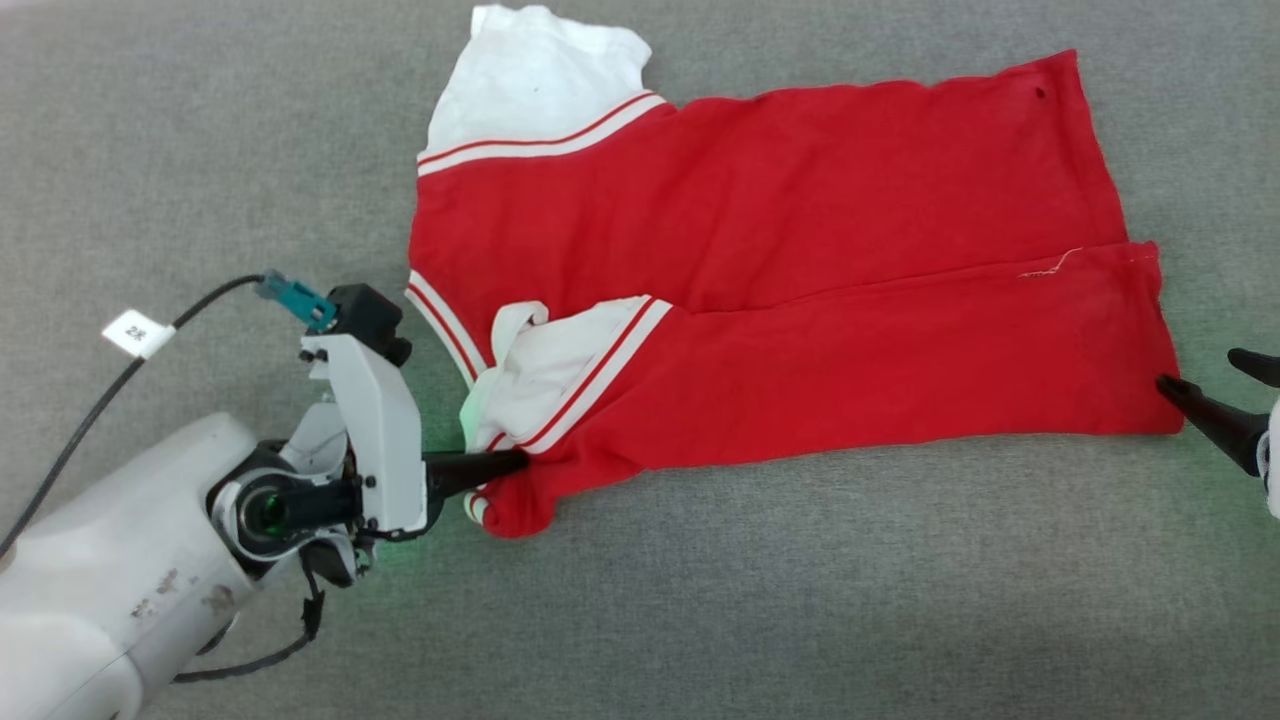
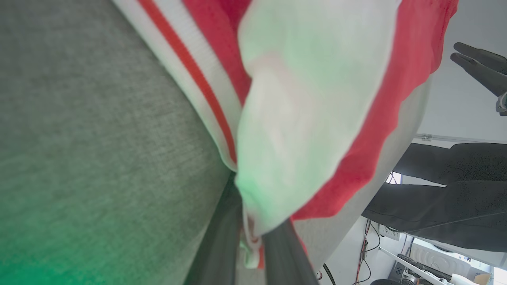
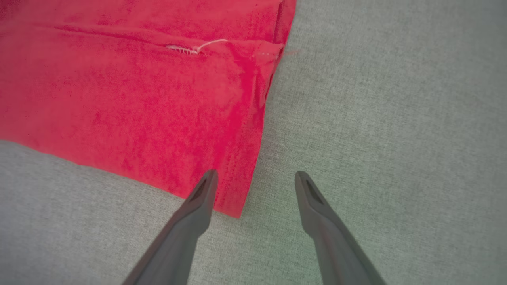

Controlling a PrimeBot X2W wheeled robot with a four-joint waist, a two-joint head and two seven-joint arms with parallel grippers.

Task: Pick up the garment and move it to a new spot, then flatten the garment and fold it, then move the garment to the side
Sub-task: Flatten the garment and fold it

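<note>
now my left hand (image 1: pixel 505 463) is clenched on the sleeve seam of the red-and-white jersey t-shirt (image 1: pixel 780 200) on the grey table (image 1: pixel 700 620); my right hand (image 3: pixel 255 184) gapes over its hem corner, so i'd pinch there before lifting.

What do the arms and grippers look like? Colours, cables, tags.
Left arm: scuffed pale grey forearm, white wrist bracket, black cable with white tag and teal connector. The left gripper and right gripper have long, dark, tapered fingers.
</note>
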